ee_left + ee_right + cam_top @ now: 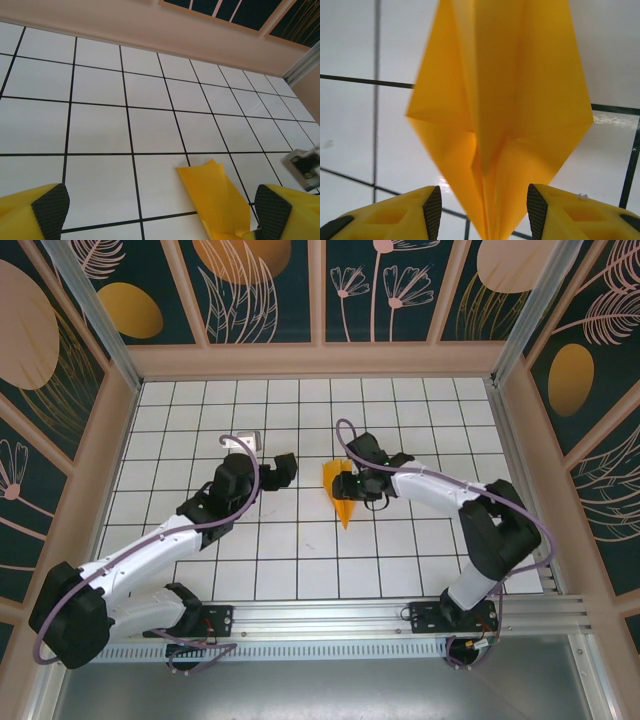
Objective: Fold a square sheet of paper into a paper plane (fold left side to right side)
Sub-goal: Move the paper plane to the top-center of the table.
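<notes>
Grippers: two, one per arm. Paper plane (342, 502): one, orange-yellow, folded to a point.

Right gripper (351, 480) is over the middle of the plane, low over the table (300, 570). In its wrist view the right gripper (485, 212) has its jaws apart. The black pads (432, 210) stand either side of the plane (505, 100), with a gap on both sides and nothing clamped.

Left gripper (288, 468) is just left of the plane and apart from it. In its wrist view the left gripper (160, 207) has its jaws spread wide. A corner of the plane (215, 195) lies near the right-hand finger.

Left arm runs diagonally from the near-left corner toward the middle, fairly stretched. Right arm rises from the near right with its elbow bent and its forearm reaching left.

The plane sits near the table's centre with its tip toward the near edge. Bare tiles lie all round it, and the wooden rim (320, 362) is well apart.
</notes>
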### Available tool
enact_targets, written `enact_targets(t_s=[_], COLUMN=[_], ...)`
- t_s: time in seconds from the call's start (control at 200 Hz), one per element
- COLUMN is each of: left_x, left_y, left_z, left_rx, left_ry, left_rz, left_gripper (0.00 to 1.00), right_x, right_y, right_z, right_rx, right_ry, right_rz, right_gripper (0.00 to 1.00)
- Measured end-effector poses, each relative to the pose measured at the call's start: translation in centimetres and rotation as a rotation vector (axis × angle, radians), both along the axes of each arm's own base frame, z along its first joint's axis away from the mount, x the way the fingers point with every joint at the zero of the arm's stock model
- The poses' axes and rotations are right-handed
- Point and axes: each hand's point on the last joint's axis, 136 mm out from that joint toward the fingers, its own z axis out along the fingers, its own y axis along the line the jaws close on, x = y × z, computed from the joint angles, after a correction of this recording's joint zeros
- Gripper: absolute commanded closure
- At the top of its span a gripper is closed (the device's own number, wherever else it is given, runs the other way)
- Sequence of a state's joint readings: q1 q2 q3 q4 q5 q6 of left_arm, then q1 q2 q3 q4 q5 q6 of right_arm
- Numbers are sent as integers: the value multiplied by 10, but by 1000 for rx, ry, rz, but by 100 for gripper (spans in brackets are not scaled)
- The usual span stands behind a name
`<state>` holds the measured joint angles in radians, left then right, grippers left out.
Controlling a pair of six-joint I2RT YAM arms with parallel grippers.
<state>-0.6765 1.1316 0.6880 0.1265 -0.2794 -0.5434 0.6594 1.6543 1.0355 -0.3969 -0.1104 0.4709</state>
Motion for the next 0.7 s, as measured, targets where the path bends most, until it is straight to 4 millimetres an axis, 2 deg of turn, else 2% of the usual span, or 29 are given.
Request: enact_targets(t_s=[0.12,0.27,0.445,0.571,0.701], left_x=[0,0,-2,-4,-8], left_y=[2,4,6,9,17], left_z=[3,4,2,4,15], left_rx=[-1,2,15,23,20], left_ry=[-9,-13,-11,-16,-46], left_rz=[9,15,15,19,36], left_gripper=[1,2,1,2,1], right_x=[-4,-5,-4,3,29], right_y=[2,10,16,18,31], right_z=[-20,-32,-36,-29,-1], right_rx=[-44,-67,-84,-102,-105], right_ry=[42,66,73,60,-2], right_rz=[3,18,30,23,16], right_gripper=[53,63,84,87,87])
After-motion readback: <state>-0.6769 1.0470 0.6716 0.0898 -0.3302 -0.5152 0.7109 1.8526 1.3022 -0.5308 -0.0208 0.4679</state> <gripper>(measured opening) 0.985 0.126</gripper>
